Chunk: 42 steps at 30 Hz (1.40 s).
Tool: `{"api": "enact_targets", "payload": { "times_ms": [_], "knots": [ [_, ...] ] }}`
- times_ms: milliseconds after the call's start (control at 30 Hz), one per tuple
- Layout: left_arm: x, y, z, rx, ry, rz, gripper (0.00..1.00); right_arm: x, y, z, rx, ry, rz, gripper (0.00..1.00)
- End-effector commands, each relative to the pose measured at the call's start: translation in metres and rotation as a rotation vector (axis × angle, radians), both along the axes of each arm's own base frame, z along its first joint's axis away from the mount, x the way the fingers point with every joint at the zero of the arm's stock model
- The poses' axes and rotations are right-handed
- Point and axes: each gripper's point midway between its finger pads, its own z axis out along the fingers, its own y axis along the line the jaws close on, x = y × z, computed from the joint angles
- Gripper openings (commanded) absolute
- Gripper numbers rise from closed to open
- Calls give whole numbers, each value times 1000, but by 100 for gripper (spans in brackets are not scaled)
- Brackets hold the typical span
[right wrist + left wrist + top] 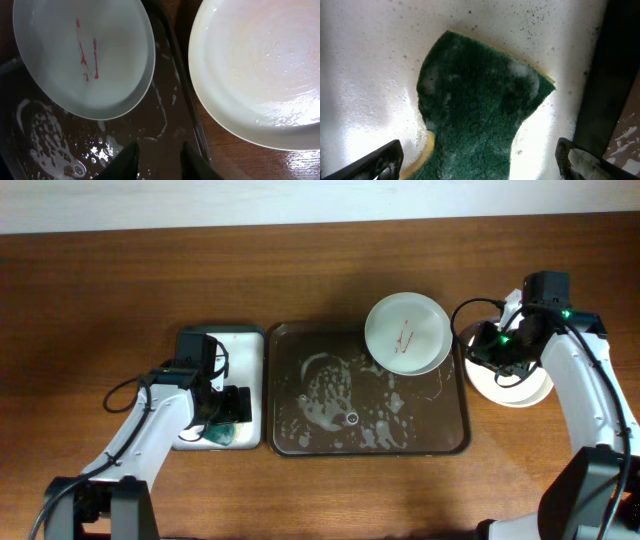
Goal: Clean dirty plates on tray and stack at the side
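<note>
The dark brown tray [290,435], streaked with foam, lies mid-table. A white plate [407,332] with a thin red smear rests on the tray's back right corner; the right wrist view shows it as the smeared plate [85,55]. A cream plate [520,390] sits on the table right of the tray, also seen as the cream plate [255,65]. My right gripper [492,355] hovers open and empty over the tray's right rim, with the right gripper [161,160] between both plates. My left gripper [477,165] is open wide astride a green sponge [480,100], not touching it.
The sponge [222,435] lies on a small white tray [245,340] left of the brown tray, under my left gripper [235,405]. Foam and water cover the brown tray's floor [50,145]. Bare wooden table [100,300] surrounds everything.
</note>
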Motion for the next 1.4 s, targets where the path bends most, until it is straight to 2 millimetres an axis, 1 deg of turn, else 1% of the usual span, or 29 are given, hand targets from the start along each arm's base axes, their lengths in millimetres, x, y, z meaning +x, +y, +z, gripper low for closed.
{"api": "enact_targets", "payload": {
  "times_ms": [0, 133, 167, 200, 267, 367, 433, 467, 500, 567, 633, 800, 867, 900, 933, 967, 1000, 1033, 1067, 1267, 1333, 1367],
  "knots": [
    [-5, 3, -4, 22, -6, -19, 95, -4, 4, 2, 5, -3, 18, 29],
    [-9, 4, -13, 25, -5, -19, 90, -4, 4, 2, 5, -4, 18, 29],
    [-8, 4, -14, 24, -11, -19, 84, -4, 4, 2, 5, -3, 18, 29],
    [-7, 4, -13, 23, -16, -19, 72, -4, 4, 2, 5, -3, 18, 29],
    [-7, 4, -13, 24, -17, -19, 57, -4, 4, 2, 6, 0, 18, 29],
    [-8, 4, -14, 24, -14, -19, 29, -5, 4, 2, 6, 1, 18, 29],
    [-8, 4, -14, 24, -12, -19, 16, -5, 4, 2, 6, 1, 18, 29],
    [-8, 4, -14, 23, -12, -18, 12, -5, 4, 2, 6, 1, 18, 29],
    [-7, 4, -14, 23, -16, -17, 11, -5, 4, 2, 6, 1, 18, 29],
    [-2, 2, -13, 13, -35, -12, 3, -5, 4, 2, 6, 1, 18, 29],
    [5, 1, -11, 4, -66, 17, 0, -5, 4, 2, 6, 1, 18, 29],
    [39, -2, -1, -32, -204, 96, 0, -5, 4, 2, 6, 0, 18, 29],
    [46, -3, 2, -38, -233, 104, 0, -5, 4, 2, 6, 0, 19, 30],
    [47, -3, 3, -39, -238, 104, 7, -5, 4, 2, 6, 0, 19, 29],
    [47, -3, 3, -39, -239, 104, 18, -4, 4, 2, 6, 0, 19, 30],
    [46, -3, 2, -39, -235, 103, 37, -4, 4, 2, 6, 0, 19, 30],
    [45, -3, 2, -38, -230, 103, 59, -4, 4, 2, 6, 0, 19, 30],
    [43, -3, 1, -36, -220, 103, 70, -4, 4, 2, 6, 0, 19, 30],
    [42, -3, 0, -35, -214, 103, 75, -4, 4, 2, 6, 0, 19, 30],
    [32, -2, -7, -31, -186, 103, 77, -5, 4, 2, 6, 0, 19, 30],
    [26, -1, -12, -28, -166, 103, 78, -5, 4, 2, 6, 0, 18, 30],
    [19, 0, -17, -24, -143, 103, 77, -5, 4, 2, 6, 0, 18, 30]
  ]
}}
